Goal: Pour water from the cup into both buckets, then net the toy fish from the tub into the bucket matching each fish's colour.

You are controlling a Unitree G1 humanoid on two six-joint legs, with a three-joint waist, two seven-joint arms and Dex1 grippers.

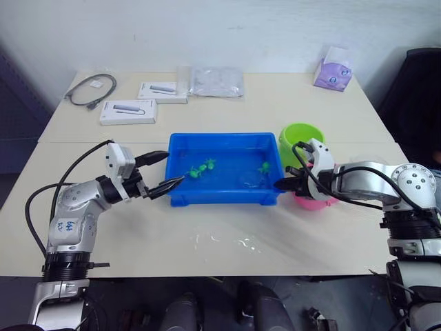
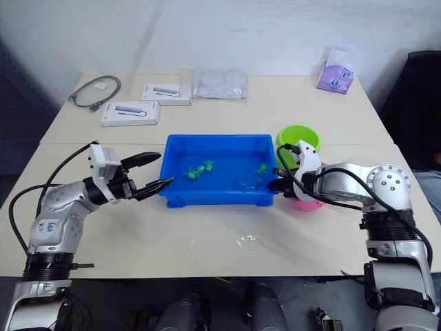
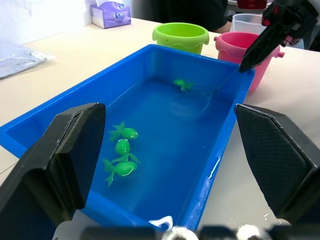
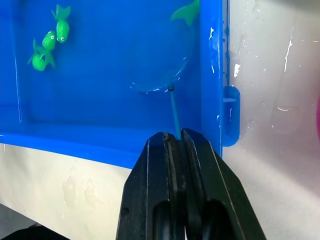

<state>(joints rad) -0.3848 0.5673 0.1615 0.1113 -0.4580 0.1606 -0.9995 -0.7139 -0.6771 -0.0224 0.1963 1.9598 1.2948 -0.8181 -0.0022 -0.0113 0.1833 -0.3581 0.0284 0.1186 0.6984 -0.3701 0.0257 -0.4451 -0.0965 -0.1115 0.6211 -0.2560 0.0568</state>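
Right now the shallow rectangular bright blue plastic tub sits mid-counter, long axis running left-right across the beige counter, w/ water inside. Four small green plastic toy fish show in it: three clustered together toward the robot's left half, one alone near the right end.

Right pincer is at the tub's right end, fingers pressed together on the thin stick handle of the small round mesh net. Handle points from the pincer into the tub; hoop lies in the water close to the lone fish. Right wrist view gives the hoop outline clearly; head views show it only as a faint ring.

Left pincer hovers just off the tub's left end, fingers spread apart, holding nothing, aimed along the tub's long axis.

Lime green round plastic bucket stands just beyond the tub's right rear corner; pink round plastic bucket stands beside it, nearer the robot, partly behind the right arm. Left wrist view also shows a clear plastic cup behind the pink bucket.

Blue handwriting on the left forearm, not legible. Far side of counter: two flat white boxes, a grey coiled cable, a clear plastic bag, a purple tissue pack; print too small to read. Water drops on the counter in front of the tub.
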